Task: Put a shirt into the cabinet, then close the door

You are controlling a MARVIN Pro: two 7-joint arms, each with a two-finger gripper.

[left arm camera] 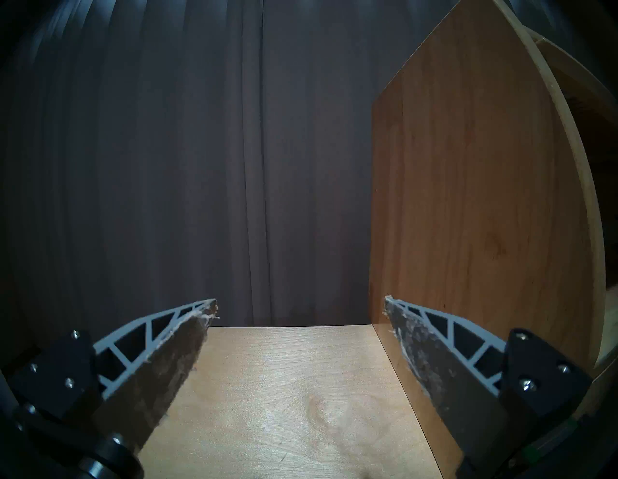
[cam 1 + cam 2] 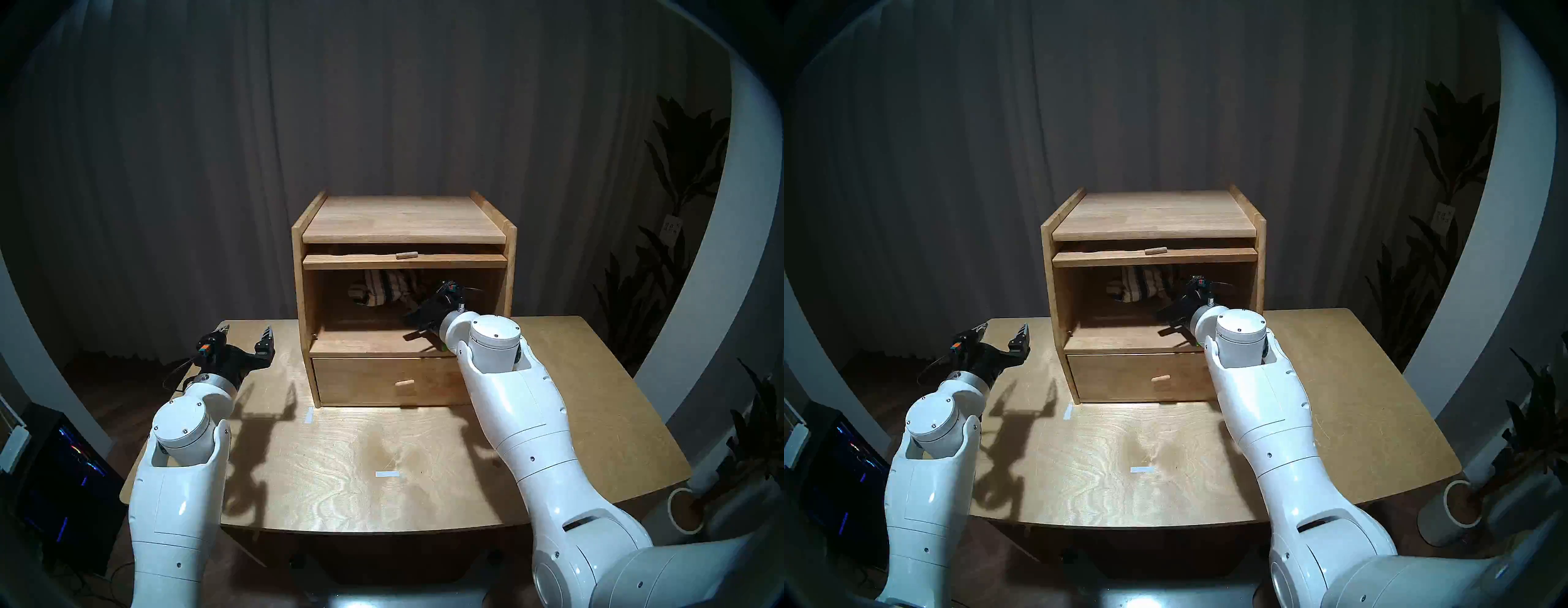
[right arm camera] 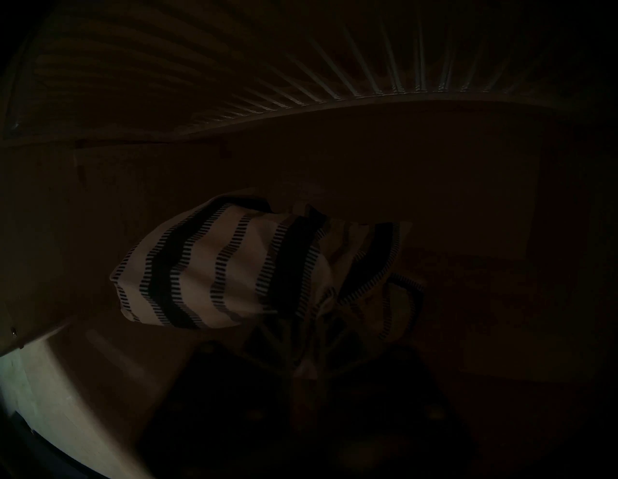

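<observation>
Currently the right gripper [image 2: 418,312] is clamped on the soft, light, limp striped shirt [image 2: 384,288] by a bunched fold, inside the cabinet [image 2: 403,225] compartment toward its rear wall; grasp gathered folds, not loose edges.

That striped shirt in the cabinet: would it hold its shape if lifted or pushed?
Probably not. The shirt bunches in soft folds where the right gripper pinches it, so it should sag and drape. It looks light for its bulk, and pushed, it would likely crumple rather than slide.

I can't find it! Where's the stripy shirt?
In the head view, the shirt is inside the cabinet, under the lifted door, held by the right gripper.
</observation>
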